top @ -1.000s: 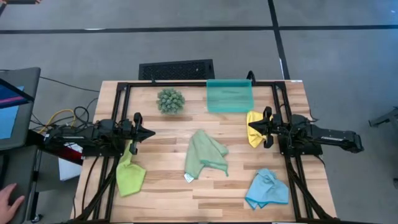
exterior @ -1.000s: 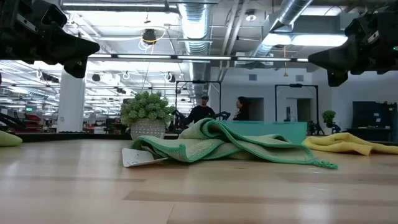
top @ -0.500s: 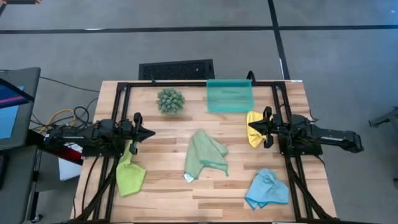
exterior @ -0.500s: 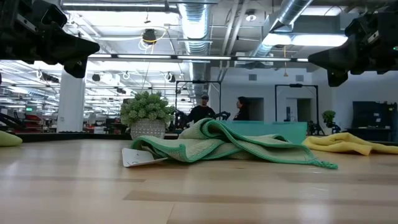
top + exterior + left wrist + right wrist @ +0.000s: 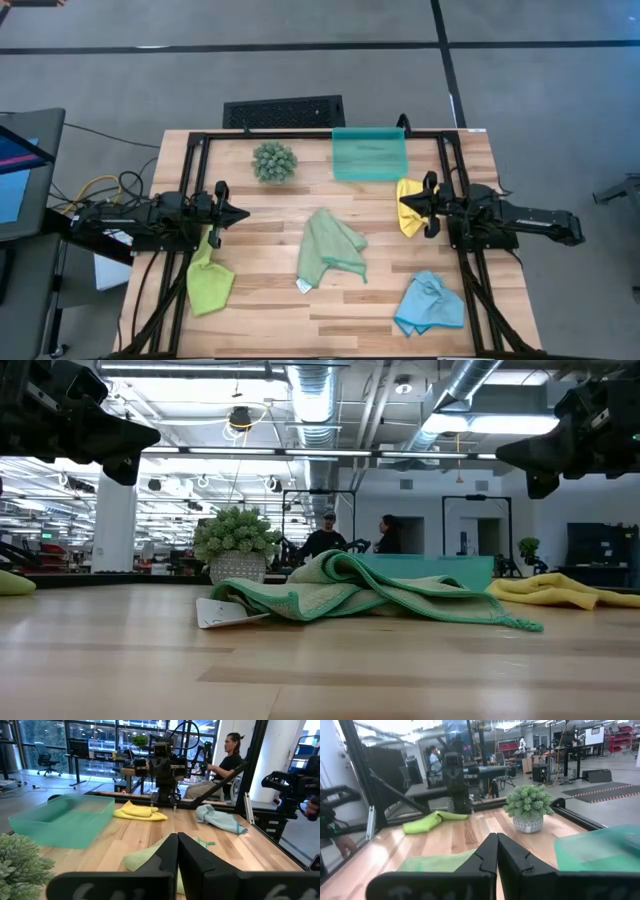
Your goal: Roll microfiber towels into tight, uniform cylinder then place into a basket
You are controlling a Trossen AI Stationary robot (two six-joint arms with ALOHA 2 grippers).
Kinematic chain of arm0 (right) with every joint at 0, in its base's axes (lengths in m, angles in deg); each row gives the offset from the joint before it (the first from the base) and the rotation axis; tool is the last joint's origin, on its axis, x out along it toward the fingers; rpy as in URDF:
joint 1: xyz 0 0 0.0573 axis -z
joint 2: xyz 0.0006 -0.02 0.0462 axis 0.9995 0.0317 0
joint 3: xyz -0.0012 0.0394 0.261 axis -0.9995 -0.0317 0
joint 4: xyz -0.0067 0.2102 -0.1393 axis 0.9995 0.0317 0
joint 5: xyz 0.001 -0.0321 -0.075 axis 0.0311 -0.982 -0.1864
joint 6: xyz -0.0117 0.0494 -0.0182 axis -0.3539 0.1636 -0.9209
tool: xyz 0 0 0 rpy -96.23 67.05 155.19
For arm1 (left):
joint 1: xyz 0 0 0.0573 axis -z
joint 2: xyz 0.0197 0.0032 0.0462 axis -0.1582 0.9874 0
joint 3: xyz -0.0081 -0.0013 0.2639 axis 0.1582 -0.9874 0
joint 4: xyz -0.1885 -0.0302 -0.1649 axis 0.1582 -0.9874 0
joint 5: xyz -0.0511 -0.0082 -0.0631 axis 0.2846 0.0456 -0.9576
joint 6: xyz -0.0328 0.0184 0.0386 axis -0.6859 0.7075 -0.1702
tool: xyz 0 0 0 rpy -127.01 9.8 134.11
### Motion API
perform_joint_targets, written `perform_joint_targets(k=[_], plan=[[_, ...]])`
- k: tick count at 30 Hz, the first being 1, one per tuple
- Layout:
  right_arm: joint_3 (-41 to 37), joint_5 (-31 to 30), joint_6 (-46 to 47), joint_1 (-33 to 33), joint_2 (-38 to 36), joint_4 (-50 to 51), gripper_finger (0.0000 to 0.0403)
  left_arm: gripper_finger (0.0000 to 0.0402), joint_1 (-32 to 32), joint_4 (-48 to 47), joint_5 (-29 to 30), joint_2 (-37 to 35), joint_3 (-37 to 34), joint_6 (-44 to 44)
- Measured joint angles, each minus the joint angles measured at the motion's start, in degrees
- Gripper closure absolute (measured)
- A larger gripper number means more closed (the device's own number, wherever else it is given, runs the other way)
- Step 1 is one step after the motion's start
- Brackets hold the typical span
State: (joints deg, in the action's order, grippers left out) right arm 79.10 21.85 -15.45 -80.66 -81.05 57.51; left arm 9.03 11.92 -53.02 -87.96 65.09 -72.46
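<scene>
At table centre: sage green towel (image 5: 331,250) is lying crumpled, nothing moving since the earlier frame.
Left gripper (image 5: 243,213) at 9 o'clock and right gripper (image 5: 405,207) at 3 o'clock are hovering, fingers pressed together, empty; basket (image 5: 369,154) is sitting at 12 o'clock.

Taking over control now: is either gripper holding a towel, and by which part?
Nothing is held. The left gripper and right gripper are both shut on nothing, above the table, clear of the towels.
</scene>
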Motion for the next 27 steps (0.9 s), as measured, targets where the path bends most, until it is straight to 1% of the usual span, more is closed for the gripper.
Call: perform_joint_targets(k=[4,7,9,12,13,15,20,23,27], plan=[[0.0,-0.3,7.8,0.1,0.0,-3.9,0.0372,0.0401,0.0,0.0,0.0,0.0,0.0,0.0],[0.0,-1.5,10.1,0.1,0.0,-8.1,0.0372,0.0401,0.0,0.0,0.0,0.0,0.0,0.0],[0.0,-1.6,13.9,-0.2,0.1,-10.3,0.0372,0.0401,0.0,0.0,0.0,0.0,0.0,0.0],[0.0,-1.7,16.9,-3.5,2.2,-11.3,0.0373,0.0401,0.0,0.0,0.0,0.0,0.0,0.0],[0.0,-2.8,17.0,-5.3,3.5,-11.3,0.0376,0.0402,0.0,0.0,0.0,0.0,0.0,0.0],[0.0,-7.3,16.6,-9.6,7.1,-13.0,0.0382,0.0401,0.0,0.0,0.0,0.0,0.0,0.0],[0.0,-16.6,11.9,-20.4,19.0,-23.3,0.0387,0.0401,0.0,0.0,0.0,0.0,0.0,0.0],[1.1,-21.4,10.7,-24.6,26.6,-23.8,0.0373,0.0401,0.0,0.0,0.0,0.0,0.0,0.0],[4.2,-22.3,12.0,-26.5,36.0,-24.2,0.0338,0.0401,0.0,0.0,0.0,0.0,0.0,0.0]])
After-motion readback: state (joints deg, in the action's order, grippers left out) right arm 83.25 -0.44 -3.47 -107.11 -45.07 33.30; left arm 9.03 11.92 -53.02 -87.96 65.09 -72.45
